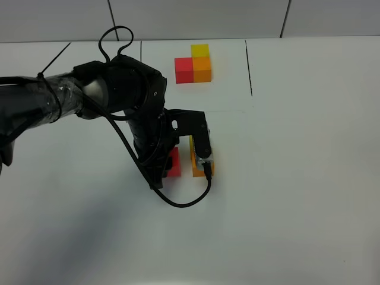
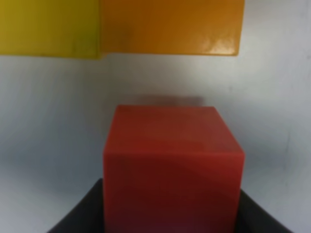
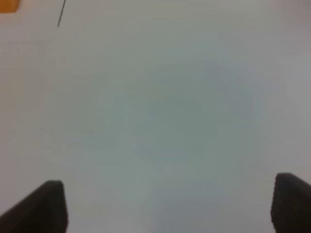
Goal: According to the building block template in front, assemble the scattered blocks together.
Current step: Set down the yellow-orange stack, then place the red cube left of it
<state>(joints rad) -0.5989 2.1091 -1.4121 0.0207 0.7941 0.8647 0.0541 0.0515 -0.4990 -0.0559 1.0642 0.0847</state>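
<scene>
The building block template (image 1: 193, 62), a red, orange and yellow cluster, sits at the back between thin black lines. Of the scattered blocks, the red block (image 1: 174, 164) (image 2: 172, 160) rests low over the table between the dark fingers (image 2: 80, 213) of my left gripper (image 2: 170, 194), which is shut on it. Just beyond it, across a small gap, the yellow block (image 1: 192, 147) (image 2: 48, 26) and the orange block (image 1: 197, 172) (image 2: 170, 26) lie side by side, touching; the wrist hardware partly hides them from above. My right gripper (image 3: 170, 208) stands open over bare table, out of the exterior high view.
The left arm (image 1: 89, 98) reaches from the left edge to the table's middle, with a black cable (image 1: 178, 202) looping in front of it. A black drawn line (image 1: 249, 65) (image 3: 60, 14) runs right of the template. The white table (image 1: 309, 178) stretches to the right.
</scene>
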